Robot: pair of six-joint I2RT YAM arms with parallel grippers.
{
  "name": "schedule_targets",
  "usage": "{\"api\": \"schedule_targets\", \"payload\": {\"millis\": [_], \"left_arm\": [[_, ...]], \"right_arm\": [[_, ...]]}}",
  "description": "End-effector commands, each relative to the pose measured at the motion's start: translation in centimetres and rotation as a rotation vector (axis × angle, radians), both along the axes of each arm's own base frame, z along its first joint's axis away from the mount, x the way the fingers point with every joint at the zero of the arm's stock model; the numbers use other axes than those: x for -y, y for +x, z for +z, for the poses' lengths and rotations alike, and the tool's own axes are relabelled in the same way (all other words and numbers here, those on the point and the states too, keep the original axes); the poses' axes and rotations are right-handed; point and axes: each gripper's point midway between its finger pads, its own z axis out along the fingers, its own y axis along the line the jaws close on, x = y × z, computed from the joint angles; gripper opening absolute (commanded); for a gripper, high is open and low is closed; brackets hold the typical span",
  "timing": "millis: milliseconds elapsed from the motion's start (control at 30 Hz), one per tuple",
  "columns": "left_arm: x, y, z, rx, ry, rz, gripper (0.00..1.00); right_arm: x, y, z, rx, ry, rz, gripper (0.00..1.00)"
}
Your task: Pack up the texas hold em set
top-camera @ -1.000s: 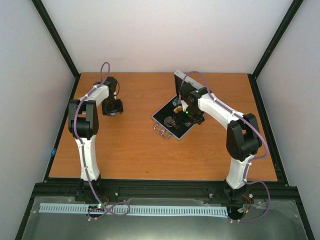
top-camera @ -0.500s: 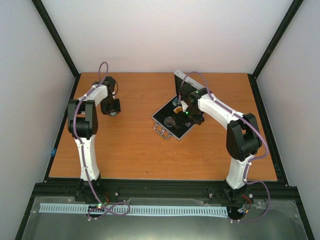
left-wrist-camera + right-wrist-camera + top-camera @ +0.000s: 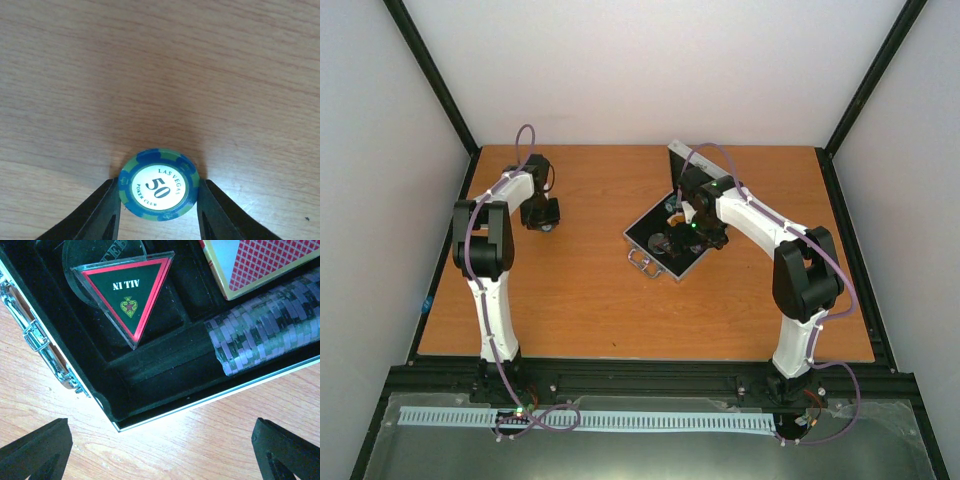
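Legibly, chip (image 3: 158,186) says "50", triangle (image 3: 129,295) "ALL IN".

Overhead rear view; wrist views close above table (image 3: 580,300)

Left arm (image 3: 492,300), right arm (image 3: 796,345): white and black
Wear white shells, black joint housings, tiny green lights; trail looped purple cables; end in matte black wedge fingers (image 3: 37,450).
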Motion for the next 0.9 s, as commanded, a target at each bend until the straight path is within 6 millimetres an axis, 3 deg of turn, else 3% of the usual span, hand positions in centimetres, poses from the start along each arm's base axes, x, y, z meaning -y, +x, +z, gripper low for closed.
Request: {"api": "schedule_targets", "payload": {"millis": [0, 233, 600, 867], "left_arm": [[0.4, -1.1, -0.1, -0.039, -0.036, -0.010, 0.17], [0.8, 0.0, 3.8, 0.043, -0.062, -0.028, 0.15], [2.5, 0.0, 7.3, 0.114, -0.157, -0.047, 0.15], [5.1, 0.3, 9.5, 0.166, -0.230, -0.078, 0.15]], "right_arm": [[0.0, 0.5, 0.8, 0.021, 0.014, -0.010, 1.00], [-0.3, 0.7, 0.9, 0.022, 0.022, -0.013, 1.00], [-0.3, 0.8, 1.1, 0.027, 0.024, -0.010, 1.00], [-0.3, 1.8, 2.6, 0.085, 0.033, -0.028, 1.00]]}}
